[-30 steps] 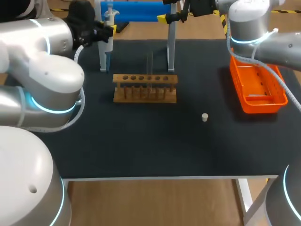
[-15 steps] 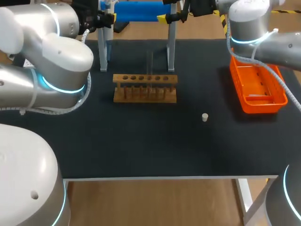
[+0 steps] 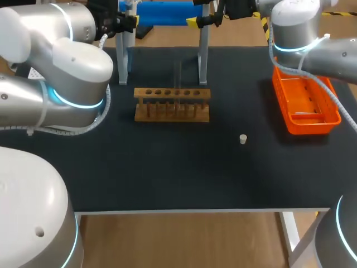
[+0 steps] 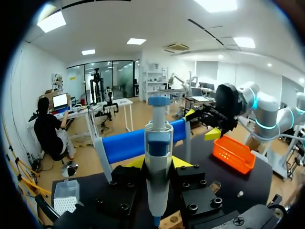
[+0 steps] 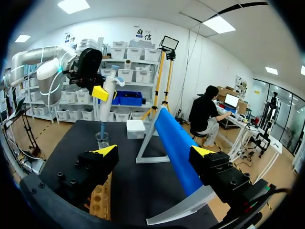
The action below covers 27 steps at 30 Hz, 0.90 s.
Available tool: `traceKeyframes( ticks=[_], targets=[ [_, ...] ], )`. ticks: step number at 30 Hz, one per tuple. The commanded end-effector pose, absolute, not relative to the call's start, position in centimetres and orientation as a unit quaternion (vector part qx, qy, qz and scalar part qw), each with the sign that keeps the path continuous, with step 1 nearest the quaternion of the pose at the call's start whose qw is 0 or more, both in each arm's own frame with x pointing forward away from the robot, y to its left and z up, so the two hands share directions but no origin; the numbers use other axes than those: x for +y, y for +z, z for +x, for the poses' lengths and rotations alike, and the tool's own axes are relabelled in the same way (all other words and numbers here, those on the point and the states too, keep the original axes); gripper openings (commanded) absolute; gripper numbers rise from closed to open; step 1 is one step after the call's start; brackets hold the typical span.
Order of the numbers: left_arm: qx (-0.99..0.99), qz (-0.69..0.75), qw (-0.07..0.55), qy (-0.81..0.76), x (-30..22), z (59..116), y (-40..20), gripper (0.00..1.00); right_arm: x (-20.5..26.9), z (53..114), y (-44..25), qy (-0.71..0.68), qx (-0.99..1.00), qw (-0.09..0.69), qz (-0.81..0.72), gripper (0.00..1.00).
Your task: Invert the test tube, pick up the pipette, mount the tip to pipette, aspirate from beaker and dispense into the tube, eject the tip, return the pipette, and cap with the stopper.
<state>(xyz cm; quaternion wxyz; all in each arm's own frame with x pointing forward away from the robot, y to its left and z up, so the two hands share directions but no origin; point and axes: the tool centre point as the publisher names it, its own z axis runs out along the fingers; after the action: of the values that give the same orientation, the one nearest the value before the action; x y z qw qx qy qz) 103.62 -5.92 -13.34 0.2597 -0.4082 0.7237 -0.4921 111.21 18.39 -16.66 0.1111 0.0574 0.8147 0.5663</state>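
Black tabletop (image 3: 167, 173) with a wooden rack (image 3: 172, 105) at its middle and a clear tube (image 3: 177, 72) standing upright in it. A small pale stopper (image 3: 242, 139) lies alone in front of the rack, toward the right. An orange basket (image 3: 290, 120) sits at the right edge. At the back, a blue roll (image 5: 174, 143) rests on a stand. The left arm (image 3: 67, 67) reaches to the back left corner, its jaws clamped on an upright pipette (image 4: 157, 167). The pipette's lower end hangs in the air, away from a clear beaker (image 5: 101, 140). The right arm (image 3: 301, 33) hangs at the back, its jaws wide apart either side of the roll.
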Motion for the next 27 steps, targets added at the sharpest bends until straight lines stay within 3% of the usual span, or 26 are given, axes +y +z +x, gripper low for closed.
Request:
traceKeyframes(
  ticks=[1, 27],
  targets=[
    [0.723, -0.407, 0.26, -0.494, -5.8, 103.6, -13.4, 0.0, 18.3, 111.3, -16.6, 0.565, 0.816, 0.109, 0.057, 1.0],
    [0.7, -0.501, 0.328, -0.389, -5.9, 108.0, -16.2, 0.0, 18.3, 111.3, -16.6, 0.565, 0.816, 0.109, 0.057, 1.0]
  ],
)
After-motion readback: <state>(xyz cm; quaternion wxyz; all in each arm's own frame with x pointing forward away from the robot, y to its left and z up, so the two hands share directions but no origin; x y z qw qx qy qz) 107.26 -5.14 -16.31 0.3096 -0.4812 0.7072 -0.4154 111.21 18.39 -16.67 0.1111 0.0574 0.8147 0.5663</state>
